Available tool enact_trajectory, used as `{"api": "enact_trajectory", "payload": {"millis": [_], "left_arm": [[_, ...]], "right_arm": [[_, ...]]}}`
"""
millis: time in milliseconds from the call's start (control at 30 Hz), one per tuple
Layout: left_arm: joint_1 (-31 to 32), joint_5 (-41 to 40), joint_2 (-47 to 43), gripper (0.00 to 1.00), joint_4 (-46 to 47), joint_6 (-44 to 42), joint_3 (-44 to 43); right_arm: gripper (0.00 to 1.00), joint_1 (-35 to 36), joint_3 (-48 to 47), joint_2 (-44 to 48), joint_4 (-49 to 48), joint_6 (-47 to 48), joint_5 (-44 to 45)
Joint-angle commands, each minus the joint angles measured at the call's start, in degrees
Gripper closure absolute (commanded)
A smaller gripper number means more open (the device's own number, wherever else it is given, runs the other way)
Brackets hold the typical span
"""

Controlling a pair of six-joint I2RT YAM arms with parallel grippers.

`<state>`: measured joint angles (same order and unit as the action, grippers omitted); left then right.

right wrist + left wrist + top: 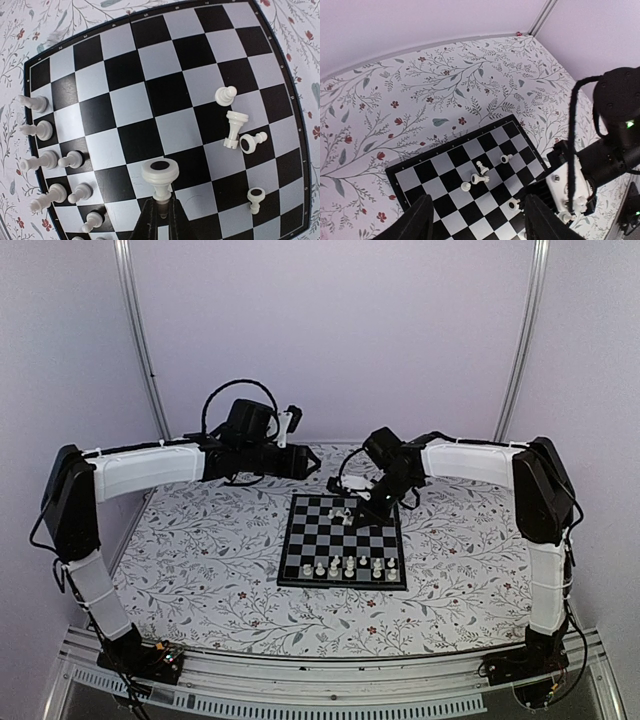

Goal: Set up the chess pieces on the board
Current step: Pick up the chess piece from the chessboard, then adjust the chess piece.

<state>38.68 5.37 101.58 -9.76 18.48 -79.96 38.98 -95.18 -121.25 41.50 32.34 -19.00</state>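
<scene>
Floral tabletop (200, 570) under pale walls (350, 340), board (320, 532) at centre. Low in the right wrist view, right tool (160, 212) clamped on one piece (160, 175), base up. Left tool (480, 220) spread, empty. Other chess pieces (45, 161) ranked at left, some toppled at right. Likely light, hard, slick; best pinched at the neck.

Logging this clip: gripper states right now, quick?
Left gripper: open, empty.
Right gripper: shut on a white chess piece.
</scene>
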Motion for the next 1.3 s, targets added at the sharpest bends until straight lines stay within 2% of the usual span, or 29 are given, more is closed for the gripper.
{"api": "enact_trajectory", "payload": {"millis": [0,200,333,533,767,1033,1267], "left_arm": [[-2.0,13.2,3.0,0.37,7.8,7.8,2.7],[-2.1,26.6,7.8,0.4,15.3,15.7,3.4],[-2.1,31.9,10.0,0.42,17.7,18.9,3.4],[-2.0,33.4,12.8,0.46,14.6,19.0,1.5],[-1.8,38.4,15.6,0.48,15.1,21.3,0.4],[-1.7,40.4,16.4,0.57,16.6,21.7,0.5],[-1.7,40.7,16.3,0.55,17.5,22.1,0.7]], "right_arm": [[0.96,-0.1,1.5,6.0,-1.0,-0.4,-1.0],[0.95,-0.1,0.8,8.4,-1.2,-0.7,-0.2],[0.96,-0.1,-1.0,8.2,-1.2,-0.9,-0.5],[0.95,-0.1,-2.7,7.6,-0.6,-1.2,-0.8],[0.95,-0.1,-3.6,7.2,-0.1,-1.3,-1.6],[0.94,-0.1,-3.3,6.8,0.3,-1.1,-2.2],[0.94,-0.1,-3.0,6.7,1.1,-0.9,-3.5]]}}
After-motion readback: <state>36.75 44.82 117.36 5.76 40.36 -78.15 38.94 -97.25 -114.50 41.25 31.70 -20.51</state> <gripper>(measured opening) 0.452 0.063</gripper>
